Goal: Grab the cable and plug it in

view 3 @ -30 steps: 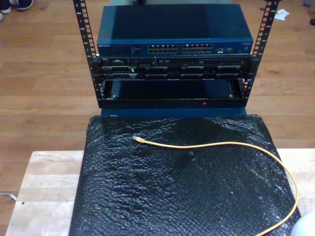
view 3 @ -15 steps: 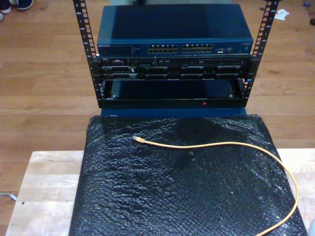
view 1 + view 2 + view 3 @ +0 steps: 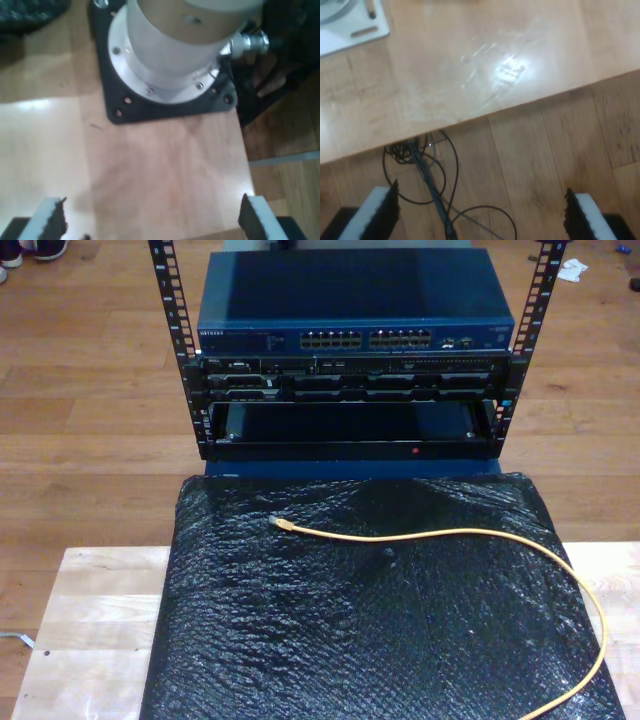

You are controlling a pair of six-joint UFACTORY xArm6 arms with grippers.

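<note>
Ext. view: light wood desk (image 3: pixel 90 630), most of it under a crinkly black plastic sheet (image 3: pixel 360 630) w/ glossy wrinkles. The cable (image 3: pixel 450 533), thin yellow-orange, lies loose on the sheet: its plug (image 3: pixel 277 523) sits toward the ext. view's left, near the sheet's far edge, then the cable runs across to the ext. view's right, curves down along the sheet's right side & goes off the bottom edge. Nothing touching it.

Behind the desk, on brown plank wood floor (image 3: pixel 90 390), a black equipment rack (image 3: pixel 350 390) w/ perforated uprights. Top unit is a blue network switch (image 3: pixel 355 315), two blocks of ports (image 3: pixel 365 339) on its front. Darker units below it, then an open bay. Shoes at the ext. view's top left corner, white scrap at top right.

First wrist view: my first hand (image 3: pixel 150 222) is wide open, black-padded fingertips (image 3: pixel 51 222) far apart, nothing between. Below it bare desk wood, and a silver-white arm base (image 3: pixel 170 45) bolted on a black square plate (image 3: pixel 165 107); floor past the desk edge.

Second wrist view: my second hand (image 3: pixel 480 217) also spread wide, empty. It hangs over the desk edge: shiny wood w/ a glare spot, plank floor below, thin black cords (image 3: pixel 425 170) looped on the floor.
</note>
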